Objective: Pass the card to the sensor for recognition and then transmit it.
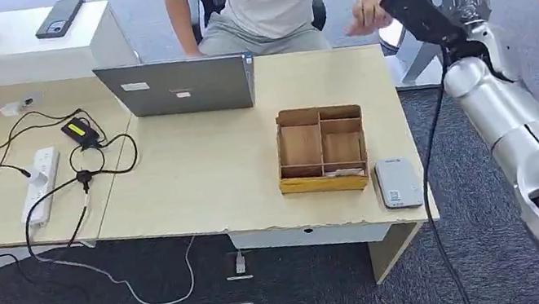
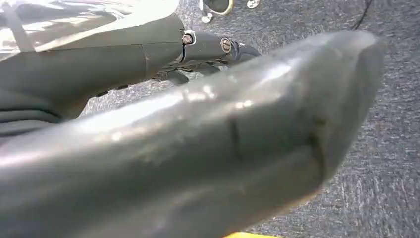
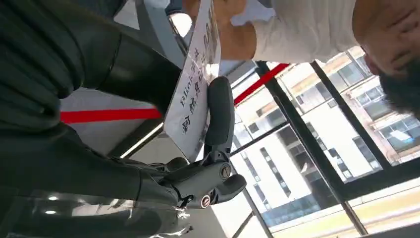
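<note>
Card (image 3: pixel 195 94) pinched between thumb and fingers (image 3: pixel 219 111) of right hand (image 3: pixel 148 124), raised toward person's hand (image 1: pixel 367 16). Likely thin, light, slick (best held by edges). Left hand (image 2: pixel 198 148): open and empty.
</note>
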`<state>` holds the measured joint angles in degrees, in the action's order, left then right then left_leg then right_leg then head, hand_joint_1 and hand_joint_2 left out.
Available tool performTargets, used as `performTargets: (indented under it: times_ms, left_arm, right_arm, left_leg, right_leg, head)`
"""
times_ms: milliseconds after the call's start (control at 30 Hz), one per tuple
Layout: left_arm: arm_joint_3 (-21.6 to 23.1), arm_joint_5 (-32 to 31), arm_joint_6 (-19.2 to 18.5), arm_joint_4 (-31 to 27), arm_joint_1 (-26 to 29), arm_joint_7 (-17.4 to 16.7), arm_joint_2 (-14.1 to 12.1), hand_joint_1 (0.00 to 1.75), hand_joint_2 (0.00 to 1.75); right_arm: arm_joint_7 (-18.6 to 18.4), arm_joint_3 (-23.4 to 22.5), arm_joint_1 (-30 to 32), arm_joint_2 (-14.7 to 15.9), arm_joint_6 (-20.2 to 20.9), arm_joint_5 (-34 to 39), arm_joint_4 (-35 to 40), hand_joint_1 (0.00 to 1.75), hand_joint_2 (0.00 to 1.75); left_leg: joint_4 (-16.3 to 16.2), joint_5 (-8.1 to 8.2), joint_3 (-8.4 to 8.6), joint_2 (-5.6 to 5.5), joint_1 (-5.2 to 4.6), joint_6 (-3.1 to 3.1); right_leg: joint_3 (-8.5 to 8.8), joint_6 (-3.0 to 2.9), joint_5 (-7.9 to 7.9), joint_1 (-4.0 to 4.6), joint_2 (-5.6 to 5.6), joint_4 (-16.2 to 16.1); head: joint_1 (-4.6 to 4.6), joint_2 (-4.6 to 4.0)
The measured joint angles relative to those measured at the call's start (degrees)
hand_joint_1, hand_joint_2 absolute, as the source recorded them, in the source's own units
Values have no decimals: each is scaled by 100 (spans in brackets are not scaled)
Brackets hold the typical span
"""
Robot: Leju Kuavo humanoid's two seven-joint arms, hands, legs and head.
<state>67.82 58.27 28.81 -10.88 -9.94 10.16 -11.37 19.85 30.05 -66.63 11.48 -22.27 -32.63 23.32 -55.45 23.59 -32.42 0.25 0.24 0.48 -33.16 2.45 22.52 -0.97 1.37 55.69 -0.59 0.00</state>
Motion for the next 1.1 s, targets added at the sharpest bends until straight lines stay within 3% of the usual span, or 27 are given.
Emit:
performTargets:
  times_ms: [533,1100]
  left_arm:
    - [-52,258,133,0,24,-181,63,0,0]
    - [-179,396,205,2,24,-197,133,0,0]
  right_arm:
    - [-603,55,1776,483,378,15,743,175,175]
    - [-1036,232,2755,524,741,-262,1600,175,175]
  left_leg:
    - [0,5,-3,1,-1,3]
    - [0,5,-3,0,-1,2]
  right_leg:
    - [-1,0,0,1,0,-3]
    - [0,0,0,1,0,-3]
  head:
    - [-5,0]
    - [-4,0]
